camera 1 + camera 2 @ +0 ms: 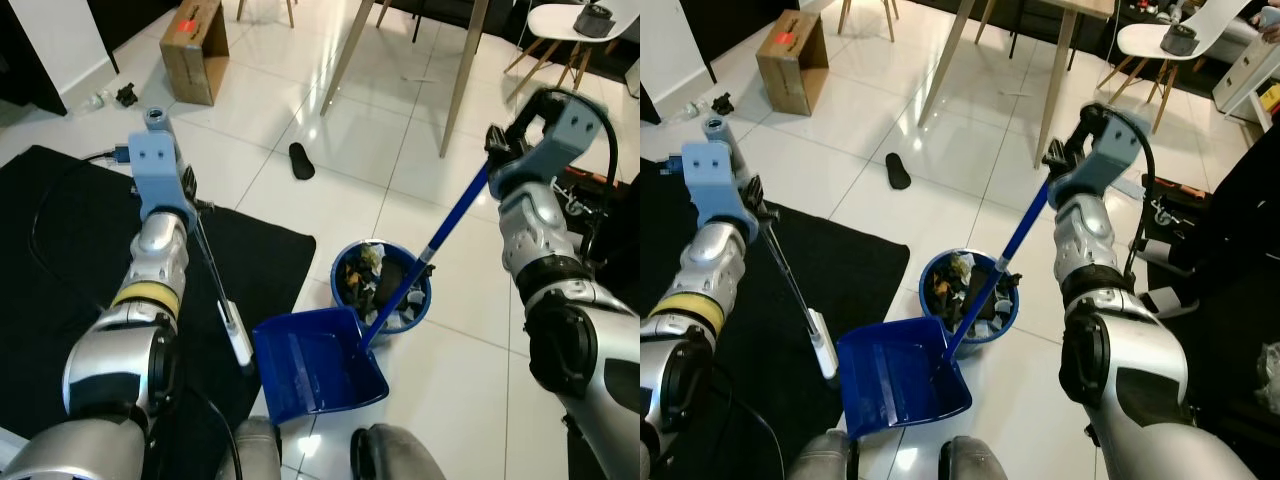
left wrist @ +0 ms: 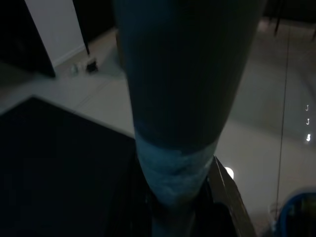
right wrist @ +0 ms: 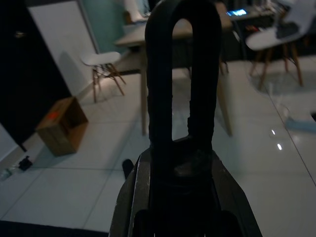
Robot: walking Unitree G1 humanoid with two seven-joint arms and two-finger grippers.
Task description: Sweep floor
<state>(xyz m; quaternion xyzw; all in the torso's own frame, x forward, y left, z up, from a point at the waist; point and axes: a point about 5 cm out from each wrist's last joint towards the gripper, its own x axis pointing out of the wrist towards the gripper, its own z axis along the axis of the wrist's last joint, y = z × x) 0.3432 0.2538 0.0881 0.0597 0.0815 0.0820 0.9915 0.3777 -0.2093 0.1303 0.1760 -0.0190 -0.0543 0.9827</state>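
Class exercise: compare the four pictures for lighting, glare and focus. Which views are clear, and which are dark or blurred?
Left eye view: bright and sharp, with window glare on the white floor tiles. Right eye view: much the same. Left wrist view: very dark, the broom handle a close blur. Right wrist view: dim, the black dustpan handle loop soft in front, the room behind clearer.

Silver jointed arms, yellow-banded left forearm [image 1: 148, 293], pale-blue wrist housings, black cables.

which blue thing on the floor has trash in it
The round bin, packed with rubbish. The dustpan beside it, held by the right gripper, looks bare.
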